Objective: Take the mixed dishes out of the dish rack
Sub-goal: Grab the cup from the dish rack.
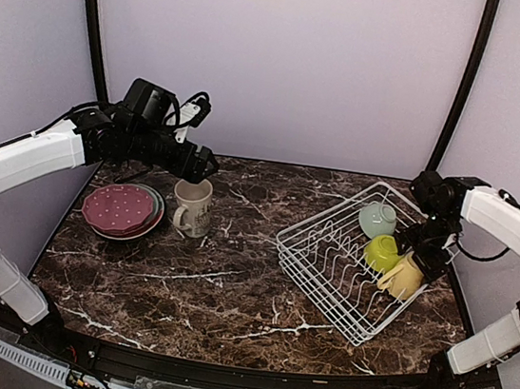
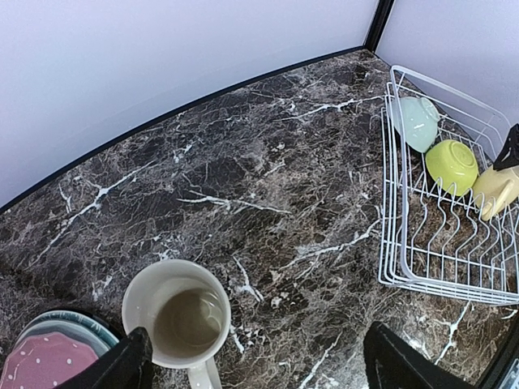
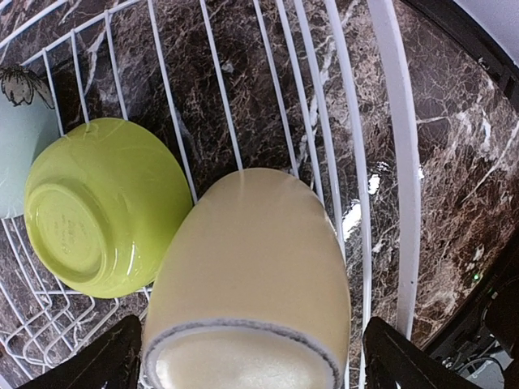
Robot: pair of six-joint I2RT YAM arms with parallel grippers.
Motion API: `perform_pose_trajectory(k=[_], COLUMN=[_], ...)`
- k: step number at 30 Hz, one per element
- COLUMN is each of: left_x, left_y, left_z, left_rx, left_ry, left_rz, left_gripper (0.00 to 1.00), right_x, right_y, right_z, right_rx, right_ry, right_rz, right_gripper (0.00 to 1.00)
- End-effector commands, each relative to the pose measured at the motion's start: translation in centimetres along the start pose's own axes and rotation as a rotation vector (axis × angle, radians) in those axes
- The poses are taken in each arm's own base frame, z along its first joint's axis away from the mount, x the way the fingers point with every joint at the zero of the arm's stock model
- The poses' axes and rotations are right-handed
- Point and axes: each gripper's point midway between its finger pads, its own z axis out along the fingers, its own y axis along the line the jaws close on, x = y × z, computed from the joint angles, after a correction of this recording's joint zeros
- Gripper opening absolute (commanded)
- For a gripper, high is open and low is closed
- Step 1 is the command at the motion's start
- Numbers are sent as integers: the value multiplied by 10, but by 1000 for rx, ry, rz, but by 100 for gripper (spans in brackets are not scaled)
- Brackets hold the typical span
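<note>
Three dishes sit in the white wire dish rack (image 1: 327, 270) at the table's right: a pale mint bowl (image 1: 377, 218), a lime-green bowl (image 1: 382, 252) propped on edge with its foot ring showing, and a yellow mug (image 1: 402, 278) on its side by the rack's right wall.

Cream mug (image 1: 192, 207) upright at left, just beside a stack of plates (image 1: 124, 210), maroon dotted one on top.

Left gripper (image 2: 263, 369) over the cream mug, jaws wide, holding nothing. Right gripper (image 3: 247, 356) wide, one finger either side of the yellow mug; can't tell if they press it.

Table (image 1: 229, 286): dark brown marble, white veins. Walls (image 1: 277, 63) plain pale lilac; black poles (image 1: 91, 19) at the corners.
</note>
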Motion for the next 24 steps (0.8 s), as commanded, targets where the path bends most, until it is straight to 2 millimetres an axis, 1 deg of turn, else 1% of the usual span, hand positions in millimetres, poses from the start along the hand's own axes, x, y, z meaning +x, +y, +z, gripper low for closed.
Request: perform_pose_trajectory(k=[1,3,6,8,13,18,24], left_x=[-1,-1,-1,-1,0,1,2], left_y=[-3,-3,-3,-3,-3,-3,-3], left_z=[-7,-7,-7,-7,-6,-5,-4], left_rx=[15,14,13,11,10,13,14], left_ry=[-17,-19,-19,-17,-16,-12,-8], left_rz=[4,4,3,4,5,3,5], left_gripper=[90,91,97,99,99,99,99], right_x=[-3,-4,-4,-4,-5,-4,-7], right_y=[2,2,3,3,1,0,0], right_z=[11,15,20,23,29,29,25], right_rx=[8,18,24,27,40,38,23], right_ry=[-4,-5,-5,-3,-3,-1,-6], right_rz=[37,42,47,53,61,70,72], right_gripper=[92,91,90,88,83,79,69])
